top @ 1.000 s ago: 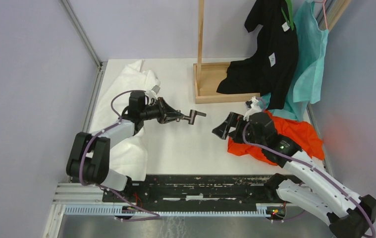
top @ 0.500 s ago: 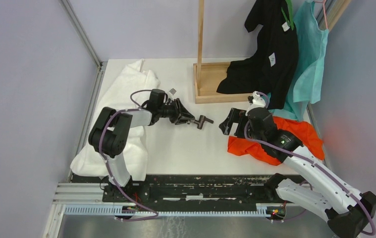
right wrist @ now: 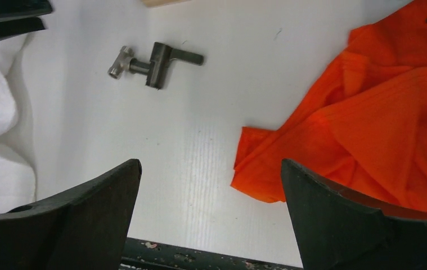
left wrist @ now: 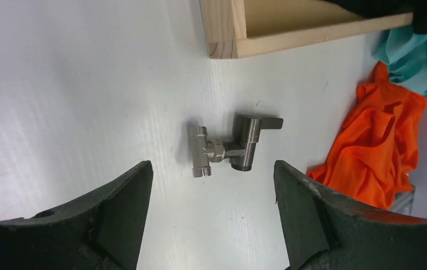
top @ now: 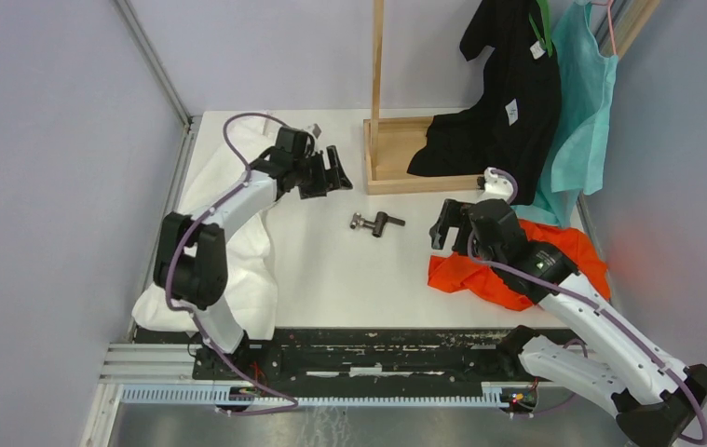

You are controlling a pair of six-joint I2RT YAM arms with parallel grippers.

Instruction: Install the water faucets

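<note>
Table: one flat white table top (top: 349,279).

Cloth items, four counted:
- One large crumpled white sheet (top: 251,289) along the left edge, partly under the left arm.
- One black garment (top: 508,102) and one teal garment (top: 582,121), both hanging at far right.
- One crumpled orange cloth (top: 582,256) lying on the table at right, beneath the right arm.

Stand: one pale wooden stand (top: 378,84), an upright post on a shallow tray-like base, far centre.

Arms: two.
- Left gripper (top: 336,173) is held above the table near the stand's base. Its fingers (left wrist: 109,219) are spread wide with nothing between them.
- Right gripper (top: 442,223) is at the orange cloth's left edge. Its fingers (right wrist: 76,219) are likewise wide apart and empty.

Water faucets (top: 376,223): two metal fittings, one dark grey-brown and one lighter and silvery, lying flat on bare table between the two grippers and touching neither.
- The larger fitting (left wrist: 249,138) carries a flat lever.
- The shorter T-piece (left wrist: 201,152) has threaded ends.
- They sit end to end through a small nut and read as one assembly. How tight the joint is, I cannot tell.
</note>
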